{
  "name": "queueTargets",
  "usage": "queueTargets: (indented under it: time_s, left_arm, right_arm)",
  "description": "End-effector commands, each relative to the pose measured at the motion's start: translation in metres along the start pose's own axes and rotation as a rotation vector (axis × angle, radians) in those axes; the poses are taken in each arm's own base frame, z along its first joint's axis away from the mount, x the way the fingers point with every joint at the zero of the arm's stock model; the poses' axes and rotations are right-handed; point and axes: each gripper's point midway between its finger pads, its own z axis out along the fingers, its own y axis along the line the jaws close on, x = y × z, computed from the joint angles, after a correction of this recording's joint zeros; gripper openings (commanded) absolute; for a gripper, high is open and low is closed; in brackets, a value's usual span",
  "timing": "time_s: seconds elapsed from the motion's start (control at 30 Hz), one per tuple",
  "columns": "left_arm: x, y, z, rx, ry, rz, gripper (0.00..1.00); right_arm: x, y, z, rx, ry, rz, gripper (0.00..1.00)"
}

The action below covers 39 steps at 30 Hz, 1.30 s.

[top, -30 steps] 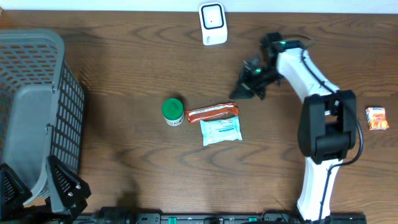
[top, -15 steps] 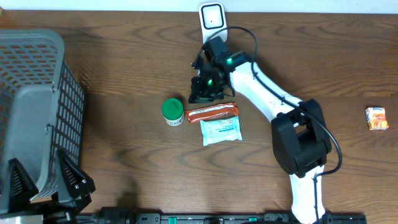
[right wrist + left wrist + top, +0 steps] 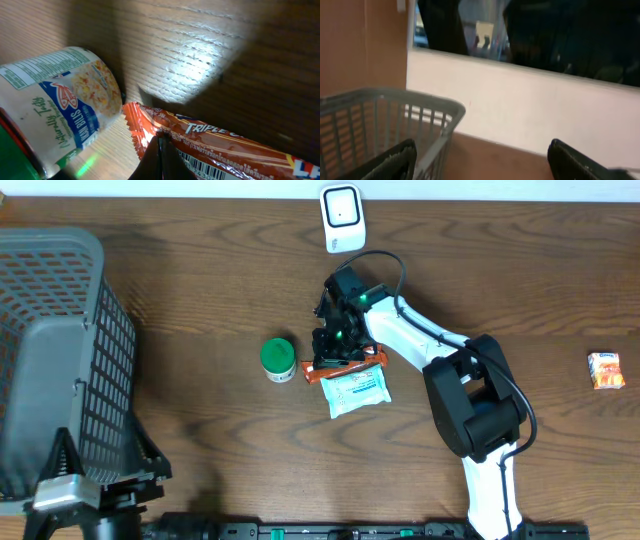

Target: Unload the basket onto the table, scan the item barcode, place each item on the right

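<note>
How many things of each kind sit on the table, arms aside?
Grey basket: 1
White scanner: 1
Green-lidded cup: 1
Packets: 3 (orange bar wrapper, white-blue pouch, small orange packet)
Total: 6

Overhead evenly lit, left wrist blurred, right wrist shadowed

dark brown worktop, wavy wood grain all over. grey lattice basket. green-topped cup, its side white with blue and red print. orange-red wrapper, white lettering. white and pale-blue pouch. small orange packet. white scanner.
</note>
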Motion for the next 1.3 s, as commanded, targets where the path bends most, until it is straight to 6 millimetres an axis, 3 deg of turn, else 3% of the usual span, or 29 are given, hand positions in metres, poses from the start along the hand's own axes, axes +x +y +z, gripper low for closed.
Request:
queueTargets:
  time_s: [0.0, 0.13, 0.23, 0.3, 0.43, 0.67, 0.73, 0.87, 0.93, 1.07, 1.13, 1.17, 1.23, 1.27]
  left_arm:
    - [0.004, 0.002, -0.002, -0.006, 0.015, 0.02, 0.84]
    - [0.012, 0.003, -0.002, -0.01, 0.045, 0.027, 0.84]
    - [0.013, 0.003, -0.002, -0.011, 0.05, 0.028, 0.84]
    - [0.015, 0.004, -0.002, -0.012, 0.06, 0.03, 0.84]
    - [0.02, 0.004, -0.002, -0.015, 0.08, 0.035, 0.84]
    - [0.021, 0.004, -0.003, -0.015, 0.083, 0.036, 0.84]
    - [0.021, 0.004, -0.003, -0.015, 0.083, 0.036, 0.84]
    - [0.021, 0.004, -0.003, -0.015, 0.084, 0.036, 0.84]
    - [0.021, 0.004, -0.003, -0.015, 0.084, 0.036, 0.84]
    - [0.021, 0.004, -0.003, -0.016, 0.084, 0.036, 0.84]
    - [0.021, 0.004, -0.003, -0.016, 0.084, 0.036, 0.84]
    - [0.021, 0.004, -0.003, -0.016, 0.084, 0.036, 0.84]
    - [0.021, 0.004, -0.003, -0.015, 0.084, 0.036, 0.84]
    - [0.021, 0.004, -0.003, -0.015, 0.084, 0.036, 0.84]
  right_arm:
    - [0.002, -0.018, 0.005, 0.068, 0.009, -0.052, 0.01]
    - [-0.009, 0.011, -0.032, -0.011, -0.061, -0.084, 0.01]
    - [-0.01, 0.017, -0.055, -0.004, -0.102, -0.095, 0.01]
    - [-0.011, 0.017, -0.06, 0.015, -0.121, -0.1, 0.01]
    - [-0.011, 0.001, -0.056, 0.087, -0.126, -0.084, 0.01]
    - [0.022, -0.05, -0.019, 0.22, -0.063, -0.005, 0.01]
    - [0.028, -0.057, -0.014, 0.224, -0.053, 0.002, 0.01]
    - [0.02, -0.055, -0.021, 0.224, -0.074, -0.001, 0.01]
    - [0.012, -0.047, -0.036, 0.212, -0.096, -0.002, 0.01]
    - [-0.005, -0.017, -0.094, 0.181, -0.175, -0.048, 0.01]
    - [-0.007, -0.005, -0.117, 0.178, -0.207, -0.125, 0.24]
    - [-0.007, 0.001, -0.127, 0.183, -0.225, -0.208, 0.44]
    - [-0.008, -0.001, -0.136, 0.236, -0.234, -0.353, 0.71]
    - [-0.009, -0.005, -0.136, 0.275, -0.232, -0.398, 0.77]
